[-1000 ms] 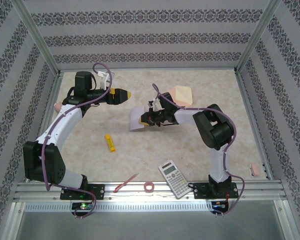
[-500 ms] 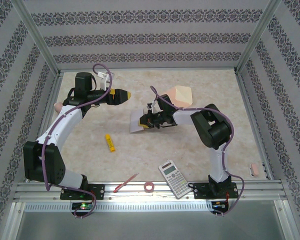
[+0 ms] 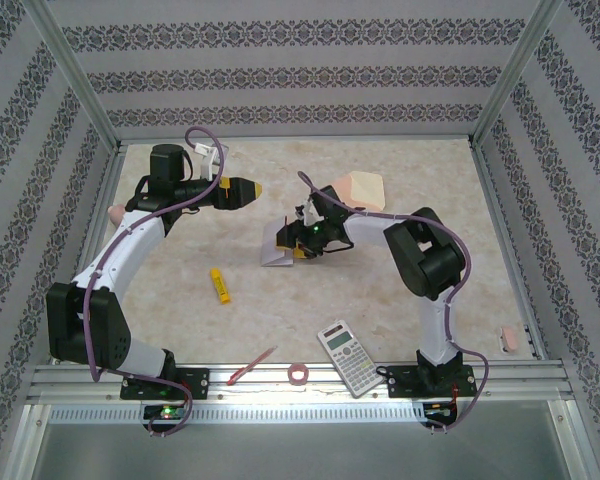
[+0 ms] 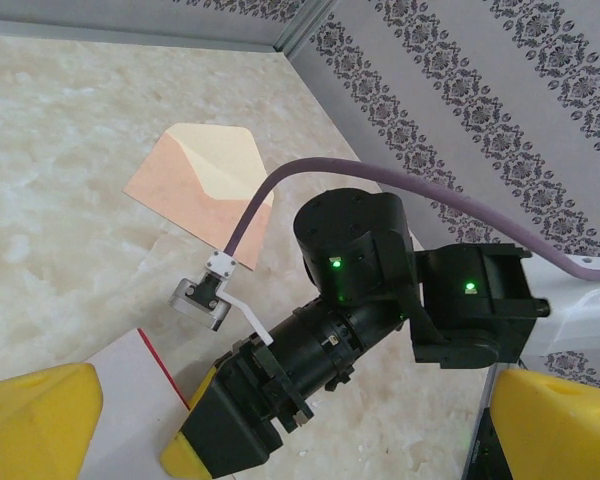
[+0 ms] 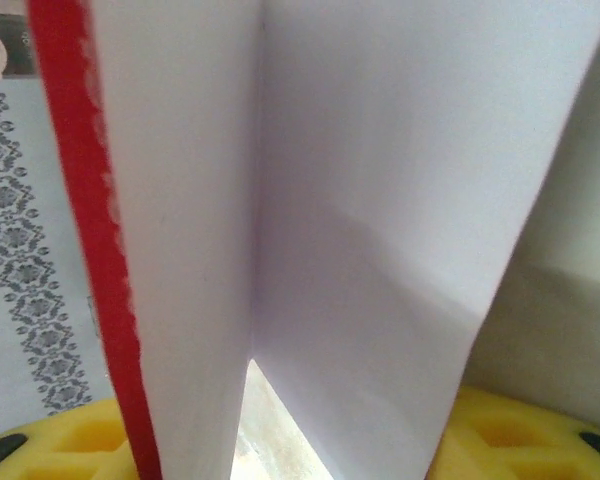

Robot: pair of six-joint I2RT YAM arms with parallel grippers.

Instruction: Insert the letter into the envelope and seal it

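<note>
The letter (image 3: 275, 246) lies folded on the table's middle, white back outward, a red border along one edge. My right gripper (image 3: 298, 243) is at its right edge, low over the table. In the right wrist view the folded letter (image 5: 360, 200) stands between the yellow fingers (image 5: 40, 440), which are spread apart, so my right gripper (image 5: 290, 450) is open around it. The peach envelope (image 3: 363, 190) lies behind it, cream flap open, also in the left wrist view as the envelope (image 4: 205, 185). My left gripper (image 3: 255, 188) hovers open to the left, empty, its view taking in the letter's corner (image 4: 130, 400).
A yellow marker (image 3: 218, 285) lies left of centre. Near the front edge sit a calculator (image 3: 348, 357), a red pen (image 3: 252, 366) and a tape roll (image 3: 299, 374). A pink eraser (image 3: 510, 340) rests at the right rail. Patterned walls close in three sides.
My right gripper's jaws have spread apart around the letter, and the wrist has barely shifted. The left arm has stayed still.
</note>
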